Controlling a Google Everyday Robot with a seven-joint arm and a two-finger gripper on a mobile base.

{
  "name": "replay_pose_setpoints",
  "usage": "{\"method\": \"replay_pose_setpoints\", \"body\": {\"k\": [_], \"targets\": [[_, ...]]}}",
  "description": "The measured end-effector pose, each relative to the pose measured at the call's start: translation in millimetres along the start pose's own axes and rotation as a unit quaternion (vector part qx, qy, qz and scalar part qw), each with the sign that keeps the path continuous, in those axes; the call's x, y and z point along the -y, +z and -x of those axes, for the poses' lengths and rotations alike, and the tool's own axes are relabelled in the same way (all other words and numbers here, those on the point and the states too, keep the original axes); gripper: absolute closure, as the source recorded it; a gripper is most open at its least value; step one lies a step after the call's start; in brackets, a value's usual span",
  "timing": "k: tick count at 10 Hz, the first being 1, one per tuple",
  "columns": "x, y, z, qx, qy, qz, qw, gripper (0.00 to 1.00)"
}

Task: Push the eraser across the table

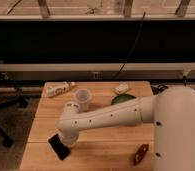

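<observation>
The eraser (58,147), a flat black block, lies near the front left corner of the light wooden table (45,120). My white arm reaches in from the right across the tabletop. My gripper (67,140) is at its low end, down at the table surface against the eraser's right side. The arm's bulk covers most of the gripper.
A white bottle lies at the back left. A clear cup (83,98) stands just behind my arm. A green object (122,99) and a small white item (122,88) are at the back right. A dark red-brown oblong (140,154) lies front right. An office chair base (2,117) stands left of the table.
</observation>
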Motion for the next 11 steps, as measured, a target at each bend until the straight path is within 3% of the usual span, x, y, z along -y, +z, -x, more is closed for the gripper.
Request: {"method": "replay_pose_setpoints", "body": {"k": [11], "targets": [[52,11,19,0.022,-0.089,-0.011,0.9957,1.0]]}}
